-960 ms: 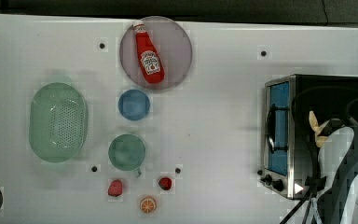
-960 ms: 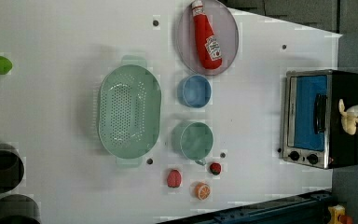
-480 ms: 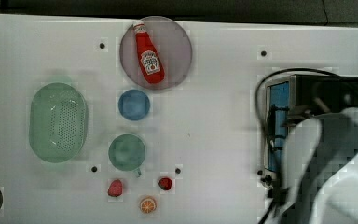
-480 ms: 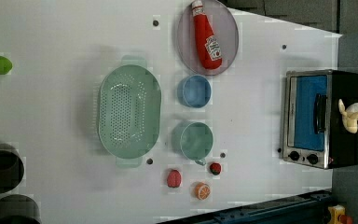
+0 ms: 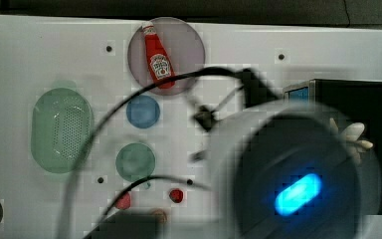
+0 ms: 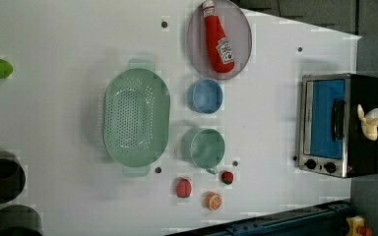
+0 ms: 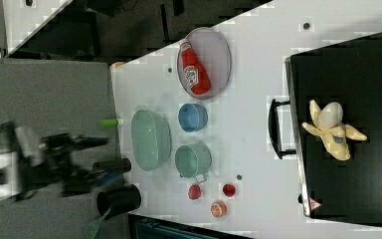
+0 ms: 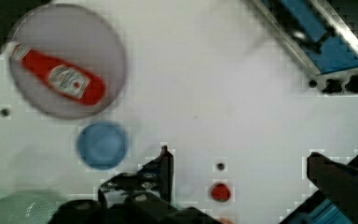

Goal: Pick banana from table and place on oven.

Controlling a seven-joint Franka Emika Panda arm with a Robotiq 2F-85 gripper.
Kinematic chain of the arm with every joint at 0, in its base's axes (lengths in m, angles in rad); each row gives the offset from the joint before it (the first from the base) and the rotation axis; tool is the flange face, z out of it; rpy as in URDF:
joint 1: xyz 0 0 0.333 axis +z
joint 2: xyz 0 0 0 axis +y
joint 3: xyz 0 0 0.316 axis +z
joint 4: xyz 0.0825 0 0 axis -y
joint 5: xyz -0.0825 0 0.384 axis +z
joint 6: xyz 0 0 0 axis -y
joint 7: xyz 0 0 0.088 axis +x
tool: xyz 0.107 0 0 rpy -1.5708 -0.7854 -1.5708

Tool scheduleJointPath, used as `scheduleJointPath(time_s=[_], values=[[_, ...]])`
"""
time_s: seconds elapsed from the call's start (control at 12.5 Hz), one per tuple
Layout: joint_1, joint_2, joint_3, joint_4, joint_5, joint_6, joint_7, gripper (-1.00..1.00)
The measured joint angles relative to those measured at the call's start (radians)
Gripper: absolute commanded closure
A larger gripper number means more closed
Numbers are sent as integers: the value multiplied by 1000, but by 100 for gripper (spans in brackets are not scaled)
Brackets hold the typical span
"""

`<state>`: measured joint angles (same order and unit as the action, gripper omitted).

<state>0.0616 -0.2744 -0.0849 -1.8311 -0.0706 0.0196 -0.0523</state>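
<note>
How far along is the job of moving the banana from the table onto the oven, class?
Done: the banana lies on the oven top, clear of the table. In hand: nothing; the gripper is open and empty above the table. Left: nothing visible.

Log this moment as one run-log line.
banana: on oven top | gripper: open, empty, above table | task: placed

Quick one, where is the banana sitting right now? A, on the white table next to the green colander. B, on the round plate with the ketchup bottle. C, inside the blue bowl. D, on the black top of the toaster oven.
D: the right view shows the banana lying on the black top of the toaster oven, and the left view shows the same.
</note>
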Motion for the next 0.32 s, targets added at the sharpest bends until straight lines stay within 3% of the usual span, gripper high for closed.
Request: scheduleJointPath(time_s=[0.16, 0.32], values=[[37, -70, 72, 3, -10, -42, 74, -100], [53, -102, 68, 12, 26, -46, 106, -100]])
